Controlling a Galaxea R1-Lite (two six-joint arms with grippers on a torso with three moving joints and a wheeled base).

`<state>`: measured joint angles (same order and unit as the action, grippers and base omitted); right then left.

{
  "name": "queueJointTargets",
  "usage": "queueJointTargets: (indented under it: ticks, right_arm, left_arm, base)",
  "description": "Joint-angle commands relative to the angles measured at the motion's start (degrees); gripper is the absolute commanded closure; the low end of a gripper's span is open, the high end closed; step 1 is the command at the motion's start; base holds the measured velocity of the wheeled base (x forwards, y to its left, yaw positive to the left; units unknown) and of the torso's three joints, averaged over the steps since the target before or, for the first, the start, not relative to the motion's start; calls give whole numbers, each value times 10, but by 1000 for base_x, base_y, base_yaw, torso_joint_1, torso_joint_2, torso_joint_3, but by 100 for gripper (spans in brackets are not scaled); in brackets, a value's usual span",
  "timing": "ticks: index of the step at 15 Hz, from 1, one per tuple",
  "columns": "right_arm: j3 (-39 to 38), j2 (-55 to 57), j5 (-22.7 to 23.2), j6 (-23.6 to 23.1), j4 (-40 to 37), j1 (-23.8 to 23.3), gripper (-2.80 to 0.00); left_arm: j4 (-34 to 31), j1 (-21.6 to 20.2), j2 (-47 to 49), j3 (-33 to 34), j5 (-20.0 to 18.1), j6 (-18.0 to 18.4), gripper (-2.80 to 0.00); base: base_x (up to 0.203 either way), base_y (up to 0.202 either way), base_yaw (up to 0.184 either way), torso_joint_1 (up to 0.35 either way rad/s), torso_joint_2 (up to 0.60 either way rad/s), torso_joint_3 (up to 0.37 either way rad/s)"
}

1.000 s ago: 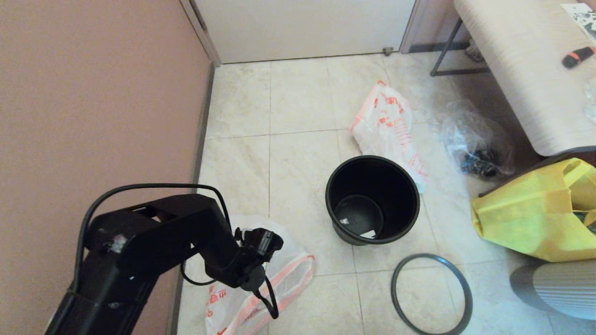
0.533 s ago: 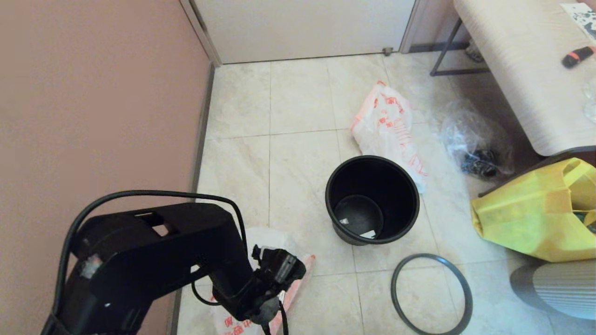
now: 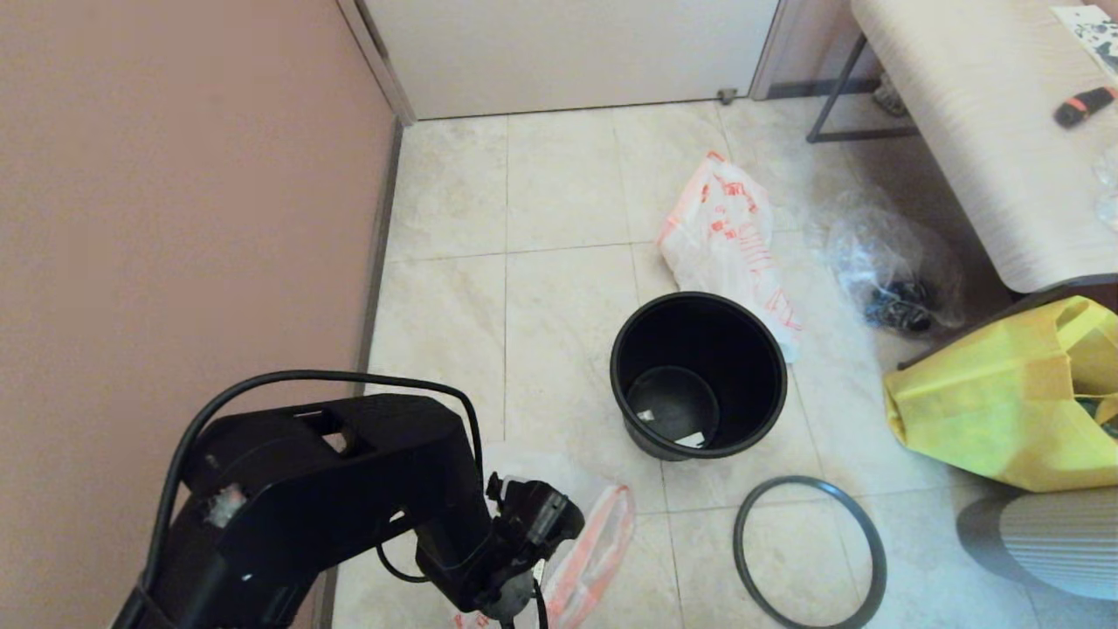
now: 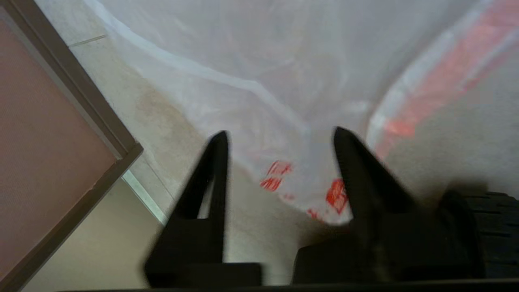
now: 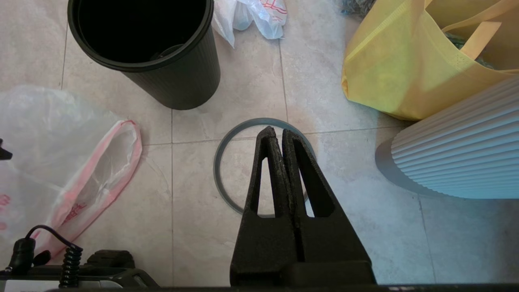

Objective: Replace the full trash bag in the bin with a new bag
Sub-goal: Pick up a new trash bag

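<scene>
1. The left gripper [image 4: 279, 136] sits low over the new bag [image 3: 585, 542] near the wall [image 3: 175, 201], its fingers spread wide with the thin film lying between and beyond them; whether they touch the plastic cannot be told.
2. The new bag lies limp on the tiled floor [image 3: 559, 175], a pink-orange handle loop [image 5: 101, 178] open toward the bin [image 3: 699, 376] and a few orange characters by the fingertips [image 4: 221, 140].
3. The bin stands upright, unlined, with 2 pale scraps at its bottom.
4. The grey hoop [image 3: 808, 550] lies flat on the floor, just beside the bin and apart from its rim.
5. The full trash bag [image 3: 729, 240] rests on the floor behind the bin, touching its far side.
6. The right gripper [image 5: 279, 134] hangs above the hoop, fingers pressed together on nothing.
7. A yellow fabric bag [image 3: 1004, 402] and a clear crinkled bag [image 3: 886, 262] sit to the right.
</scene>
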<state>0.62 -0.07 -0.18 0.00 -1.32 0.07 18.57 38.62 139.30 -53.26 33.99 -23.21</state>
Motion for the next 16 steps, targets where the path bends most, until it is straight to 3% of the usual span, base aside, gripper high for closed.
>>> queueJointTargets:
  ticks: [1, 4, 7, 9, 12, 14, 16]
  right_arm:
    - [0, 1, 0, 0, 0, 1, 0]
    - [0, 1, 0, 0, 0, 0, 0]
    - [0, 1, 0, 0, 0, 0, 0]
    - [0, 1, 0, 0, 0, 1, 0]
    - [0, 1, 0, 0, 0, 0, 0]
    - [0, 1, 0, -1, 0, 0, 0]
    - [0, 1, 0, -1, 0, 1, 0]
  left_arm:
    - [1, -4, -35, 7, 3, -4, -280]
    - [-1, -50, -79, 7, 18, -45, -280]
    - [3, -104, -42, -20, 52, -71, -280]
    - [2, -140, -8, -68, 80, -83, -280]
    - [-41, -169, 26, -134, 91, -92, -280]
    - [-89, -183, 53, -189, 74, -114, -280]
    - [-131, -191, 63, -217, -3, -135, -280]
  base:
    - [0, 0, 0, 0, 0, 0]
    - [0, 0, 0, 0, 0, 0]
    - [0, 0, 0, 0, 0, 0]
    - [0, 0, 0, 0, 0, 0]
    - [0, 0, 0, 0, 0, 0]
    - [0, 0, 0, 0, 0, 0]
    - [0, 0, 0, 0, 0, 0]
